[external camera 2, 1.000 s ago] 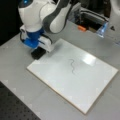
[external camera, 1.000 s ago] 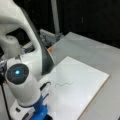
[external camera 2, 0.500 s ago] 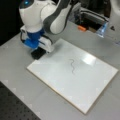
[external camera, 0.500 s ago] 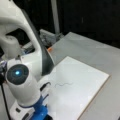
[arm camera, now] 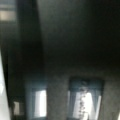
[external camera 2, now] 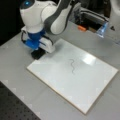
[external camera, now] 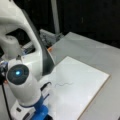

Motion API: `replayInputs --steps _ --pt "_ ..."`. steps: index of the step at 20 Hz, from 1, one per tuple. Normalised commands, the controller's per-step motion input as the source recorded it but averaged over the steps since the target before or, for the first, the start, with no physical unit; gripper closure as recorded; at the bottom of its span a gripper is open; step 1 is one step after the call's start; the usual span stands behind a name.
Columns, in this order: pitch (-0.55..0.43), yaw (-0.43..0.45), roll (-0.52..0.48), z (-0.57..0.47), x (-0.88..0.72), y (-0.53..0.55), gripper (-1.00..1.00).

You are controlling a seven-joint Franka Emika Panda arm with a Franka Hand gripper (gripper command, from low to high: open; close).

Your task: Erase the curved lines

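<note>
The curve lines [external camera 2: 72, 66] [external camera: 64, 84], one thin dark squiggle, lie unerased mid-board in both front views.

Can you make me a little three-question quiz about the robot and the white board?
1. True or false: the squiggle on the board is already wiped away.
2. Where is the end effector in a front view? A) right on the squiggle B) at the board's corner, apart from the squiggle C) off the table
3. Fill in: the part of the arm just above the end effector is coloured ____.

Key
1. False. The squiggle shows whole in both front views.
2. B. It sits at the board's corner nearest the arm, with bare board between it and the squiggle.
3. Blue.
</note>
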Motion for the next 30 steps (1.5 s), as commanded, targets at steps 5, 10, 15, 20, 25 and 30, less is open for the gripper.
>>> replayInputs --steps 5,10,15,20,25,30 --pt "-0.189 -0.116 0.062 -0.09 -0.08 0.08 1.00" --pt "-0.154 -0.169 0.035 0.00 -0.12 0.11 1.00" --pt "-0.026 -0.252 -0.037 0.21 -0.18 0.22 1.00" --pt "0.018 -0.152 -0.080 0.30 -0.23 0.42 1.00" --pt "0.048 -0.023 -0.154 0.27 -0.28 0.46 1.00" --pt "0.043 0.015 -0.193 0.25 -0.31 0.43 1.00"
